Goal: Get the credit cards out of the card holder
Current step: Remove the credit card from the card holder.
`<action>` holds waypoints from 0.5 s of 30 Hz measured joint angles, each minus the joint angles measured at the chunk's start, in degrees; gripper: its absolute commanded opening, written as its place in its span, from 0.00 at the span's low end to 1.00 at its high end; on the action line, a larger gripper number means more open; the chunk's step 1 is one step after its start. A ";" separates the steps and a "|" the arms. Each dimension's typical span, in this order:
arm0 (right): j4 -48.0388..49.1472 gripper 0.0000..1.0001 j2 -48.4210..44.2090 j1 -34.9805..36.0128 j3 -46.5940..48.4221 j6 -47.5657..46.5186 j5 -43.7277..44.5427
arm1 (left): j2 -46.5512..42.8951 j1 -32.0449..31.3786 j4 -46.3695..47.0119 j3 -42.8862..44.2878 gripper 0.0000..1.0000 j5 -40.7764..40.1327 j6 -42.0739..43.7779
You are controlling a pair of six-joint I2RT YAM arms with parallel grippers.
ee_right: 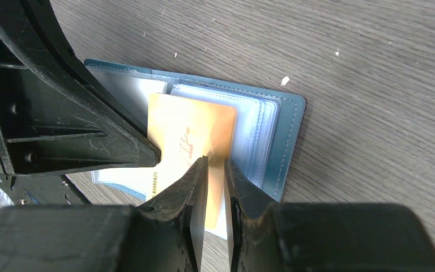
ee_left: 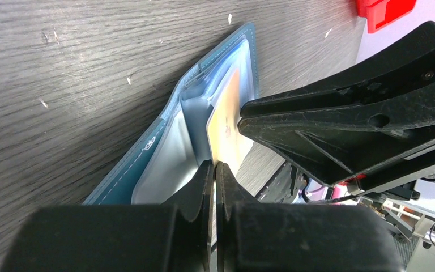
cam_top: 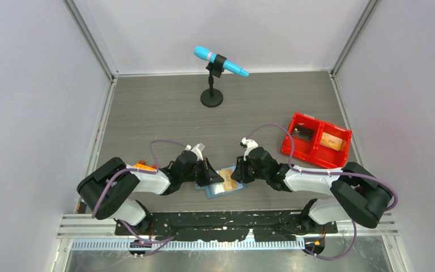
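Currently card (ee_right: 191,129), orange-gold, sits half out of the wallet (ee_right: 288,131), lying over the clear sleeves with its lower part past the wallet edge. Printed digits show along one edge. Wallet is teal, open flat on the table (cam_top: 147,113), near the front edge and midway between the two arms. Pale blue pockets face up.

Right gripper (ee_right: 215,164) has its fingers slightly apart over the card's near edge, and orange shows in the narrow gap between them. Left gripper (ee_left: 214,167) comes in from the other side. Its fingers are pressed almost together with a thin pale strip between, which looks like the same card's side edge. The two grippers' tips are just beside each other over the wallet.

Red bin (cam_top: 316,141) has two compartments and stands well apart to the right, something small in each. Blue mic (cam_top: 221,60) on a black stand is at the far end of the table
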 measured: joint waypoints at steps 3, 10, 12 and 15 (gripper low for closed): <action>-0.02 0.25 0.00 0.00 0.00 -0.02 0.02 | -0.07 0.22 0.63 -0.50 0.00 0.26 -0.35; -0.07 0.24 0.00 0.00 0.02 -0.04 0.15 | -2.78 1.64 1.14 -3.23 0.00 0.42 -0.74; -0.15 0.24 0.00 0.00 0.07 -0.07 0.20 | -4.28 2.08 0.55 -3.80 0.00 0.44 -0.61; -1.01 0.24 0.00 0.00 0.48 -0.24 0.22 | -6.86 2.75 -1.57 -4.17 0.00 0.42 0.28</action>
